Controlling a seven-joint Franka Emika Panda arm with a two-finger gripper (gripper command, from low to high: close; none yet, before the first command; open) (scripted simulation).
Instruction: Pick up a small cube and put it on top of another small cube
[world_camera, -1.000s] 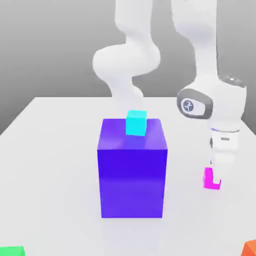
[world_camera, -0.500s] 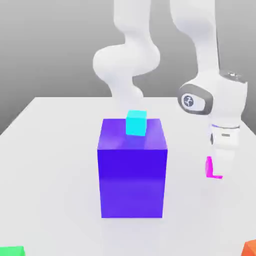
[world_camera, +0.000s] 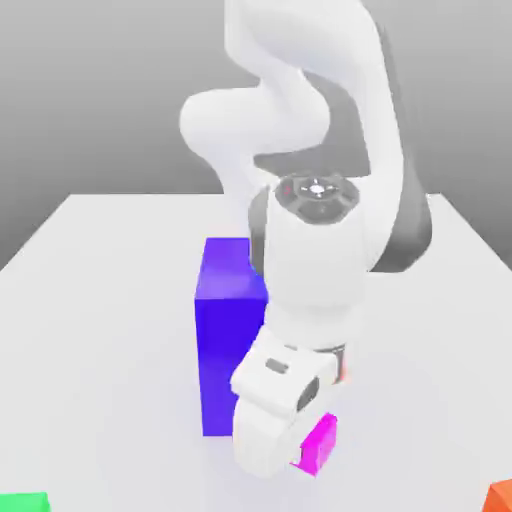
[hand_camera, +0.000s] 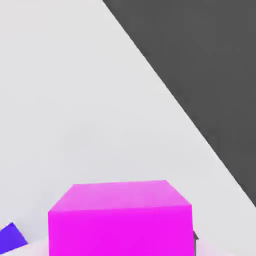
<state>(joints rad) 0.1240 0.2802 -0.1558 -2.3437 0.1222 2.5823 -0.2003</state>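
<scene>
The small cube (world_camera: 322, 440) is plain bright magenta and tilted, sitting at the tip of my gripper (world_camera: 310, 450) in the exterior view, low and in front of the big blue-violet block (world_camera: 225, 320). My gripper is shut on this cube. In the hand view the same magenta cube (hand_camera: 120, 220) looms very close, with the white table (hand_camera: 75, 100) beyond it. My white hand and wrist (world_camera: 285, 385) hang between the camera and the block. Another small cube is hidden behind my arm.
The blue-violet block stands mid-table, and a sliver of it (hand_camera: 10, 239) shows in the hand view. A green object (world_camera: 22, 502) and an orange object (world_camera: 500, 497) sit at the table's near corners. The table edge (hand_camera: 165, 90) runs diagonally in the hand view.
My gripper closed on the magenta cube on the exterior view's right, lifted it, then swung it toward the middle in front of the blue block. My arm now covers the cyan cube.
</scene>
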